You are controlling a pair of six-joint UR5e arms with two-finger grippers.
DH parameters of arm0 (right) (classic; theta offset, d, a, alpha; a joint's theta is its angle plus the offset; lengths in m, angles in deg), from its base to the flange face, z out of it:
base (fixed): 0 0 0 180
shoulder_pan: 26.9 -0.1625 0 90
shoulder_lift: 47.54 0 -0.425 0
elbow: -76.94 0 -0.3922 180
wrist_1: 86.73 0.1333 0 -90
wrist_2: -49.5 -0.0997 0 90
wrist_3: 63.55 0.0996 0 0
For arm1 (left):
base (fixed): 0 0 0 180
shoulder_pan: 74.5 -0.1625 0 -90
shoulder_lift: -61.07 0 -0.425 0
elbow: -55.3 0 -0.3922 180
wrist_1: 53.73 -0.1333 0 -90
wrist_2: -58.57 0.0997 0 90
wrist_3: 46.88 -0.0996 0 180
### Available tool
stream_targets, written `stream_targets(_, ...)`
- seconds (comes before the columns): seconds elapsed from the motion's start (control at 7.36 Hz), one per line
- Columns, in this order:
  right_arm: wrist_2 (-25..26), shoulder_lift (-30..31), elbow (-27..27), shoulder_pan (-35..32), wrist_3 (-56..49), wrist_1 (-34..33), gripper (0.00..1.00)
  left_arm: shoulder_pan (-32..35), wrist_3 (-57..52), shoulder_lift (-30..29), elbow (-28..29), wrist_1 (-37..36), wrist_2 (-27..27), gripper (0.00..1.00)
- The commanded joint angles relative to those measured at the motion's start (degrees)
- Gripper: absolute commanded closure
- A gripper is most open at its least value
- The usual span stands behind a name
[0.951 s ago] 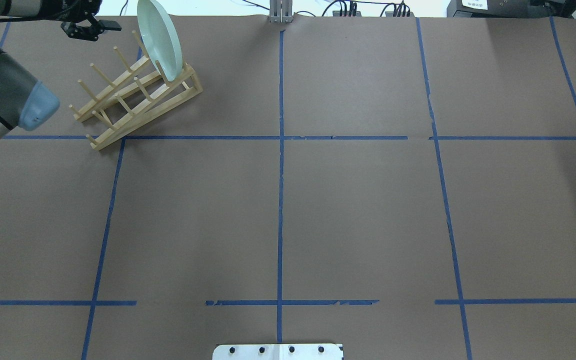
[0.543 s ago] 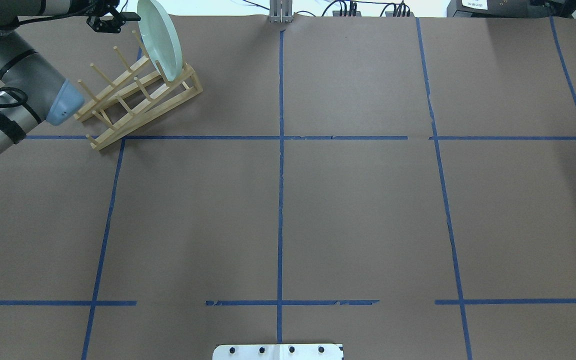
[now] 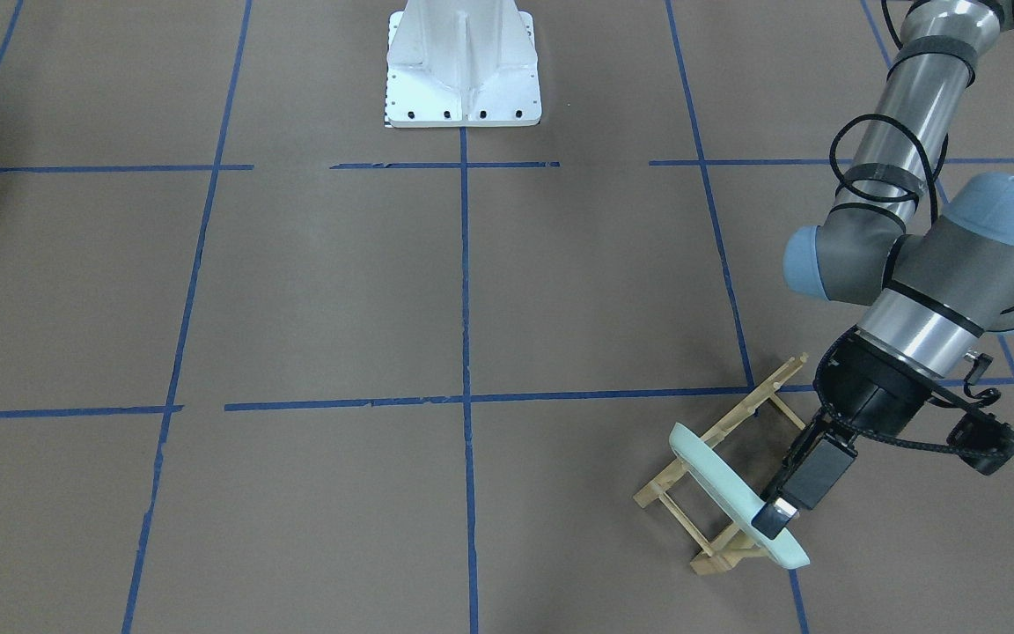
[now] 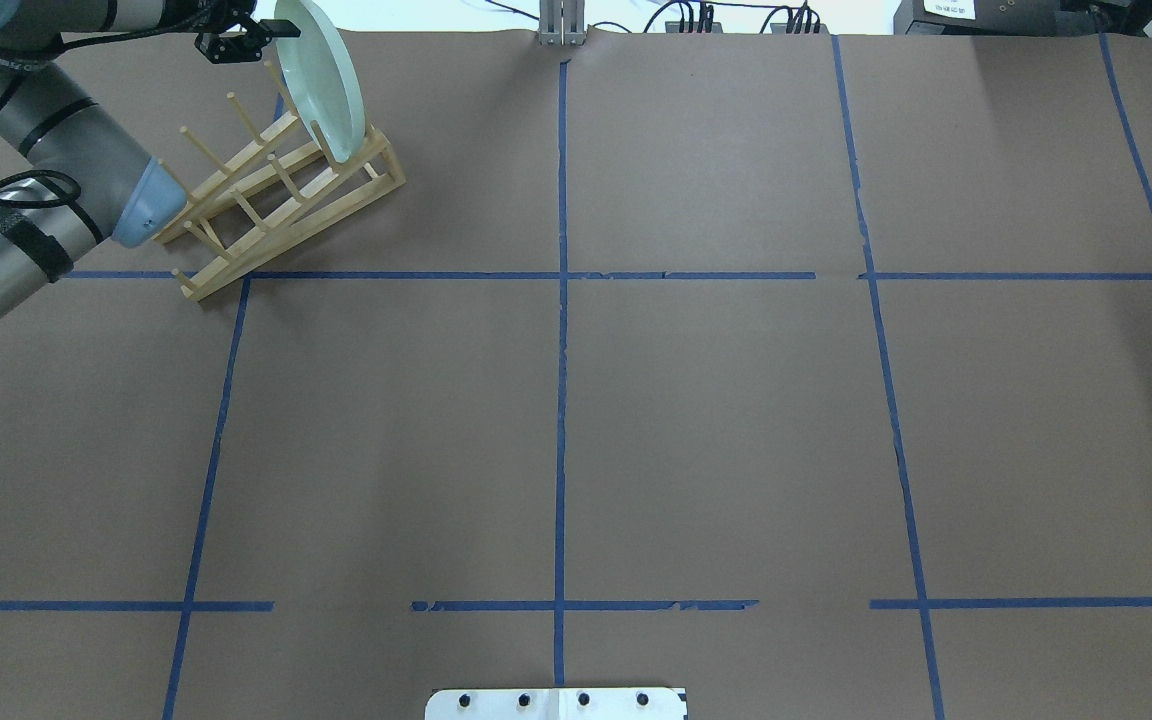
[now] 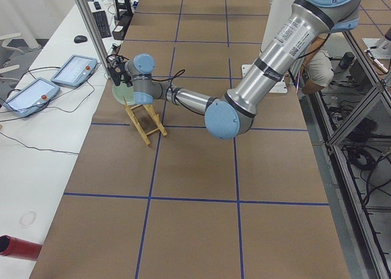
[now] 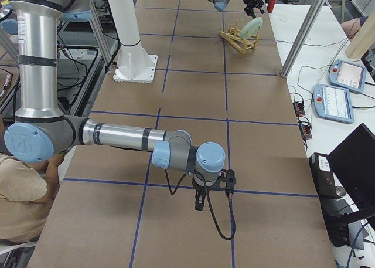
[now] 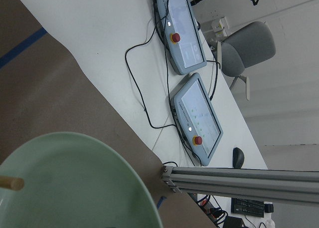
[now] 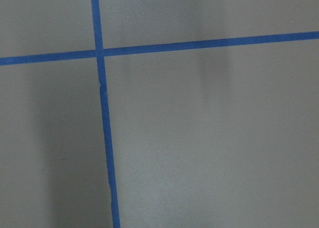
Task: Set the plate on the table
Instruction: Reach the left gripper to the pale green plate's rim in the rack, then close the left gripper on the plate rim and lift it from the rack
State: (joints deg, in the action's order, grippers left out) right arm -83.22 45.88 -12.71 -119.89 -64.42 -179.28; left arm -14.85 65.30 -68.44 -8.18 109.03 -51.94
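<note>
The pale mint-green plate (image 4: 321, 80) stands on edge in the far slot of the light wooden peg rack (image 4: 276, 200) at the table's (image 4: 716, 420) far left corner. My left gripper (image 4: 276, 32) is at the plate's top rim. In the front-facing view one fingertip (image 3: 771, 521) lies over the rim of the plate (image 3: 727, 493); the jaws look open around it. The left wrist view shows the plate's face (image 7: 75, 183) close below. My right gripper (image 6: 199, 202) hangs low over bare table near the robot's side; it is open.
The white robot base (image 3: 463, 62) stands at the table's near-middle edge. Two teach pendants (image 7: 192, 33) and cables lie on the white bench beyond the table's far edge, next to an aluminium post (image 7: 239, 180).
My left arm has swung right and forward. Its gripper has moved from left of the rack up to the plate's top rim. The plate and rack have not moved.
</note>
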Motion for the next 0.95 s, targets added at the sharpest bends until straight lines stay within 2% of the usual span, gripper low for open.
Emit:
stream_targets(0.0,0.0,0.0,0.0,0.0,0.0,0.0,0.0,-0.9,-0.2,-0.3,0.2,0.0,0.6,0.43)
stream_targets(0.14,0.0,0.0,0.0,0.0,0.0,0.0,0.0,-0.9,-0.3,-0.2,0.2,0.0,0.6,0.99)
stream_targets(0.54,0.0,0.0,0.0,0.0,0.0,0.0,0.0,-0.5,-1.4,-0.1,-2.0,-0.1,0.5,1.0)
stream_targets(0.81,0.0,0.0,0.0,0.0,0.0,0.0,0.0,1.7,-1.3,1.4,-11.9,-2.1,0.0,1.0)
